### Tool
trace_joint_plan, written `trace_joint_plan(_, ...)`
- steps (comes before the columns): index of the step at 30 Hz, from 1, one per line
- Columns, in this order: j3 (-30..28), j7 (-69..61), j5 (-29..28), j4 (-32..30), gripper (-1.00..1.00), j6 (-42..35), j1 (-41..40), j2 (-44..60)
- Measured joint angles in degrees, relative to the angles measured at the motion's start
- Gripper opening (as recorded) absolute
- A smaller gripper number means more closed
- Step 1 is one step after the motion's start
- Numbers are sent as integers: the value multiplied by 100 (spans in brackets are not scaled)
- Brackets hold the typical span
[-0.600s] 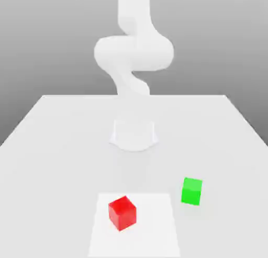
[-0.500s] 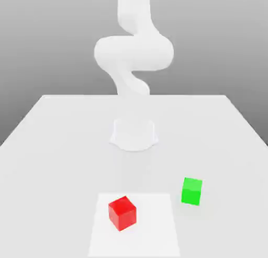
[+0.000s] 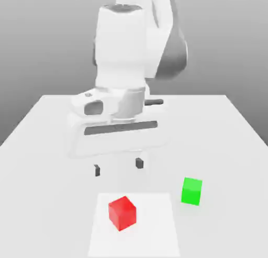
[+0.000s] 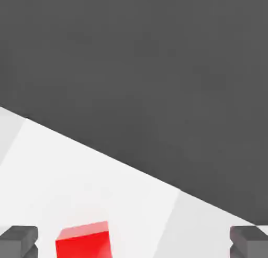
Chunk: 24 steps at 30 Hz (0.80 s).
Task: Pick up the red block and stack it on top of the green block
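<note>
Hovering spread above the red block (image 3: 122,213), the tool (image 3: 118,167) holds nothing; the block sits turned cornerwise, one upright edge facing the exterior camera, no axis longer.

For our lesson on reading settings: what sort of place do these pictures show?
Probably a simulated robot test bench: a plain pale table, a mounted robot arm and small red and green cubes.

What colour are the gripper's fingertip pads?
Black in the exterior view, where the gripper shows them best against the pale table.
</note>
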Motion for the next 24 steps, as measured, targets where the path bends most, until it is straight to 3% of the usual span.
trace_joint_plan(8, 295, -895, 646, -109, 0, 1255, -206, 1655)
trace_joint_plan(9, 332, -916, 671, -90, -100, 1374, -237, 1796)
trace_joint_plan(16, 341, -905, 659, -90, -100, 1368, -247, 1798)
trace_joint_plan(24, 367, -246, 307, -377, -100, 275, 88, 414)
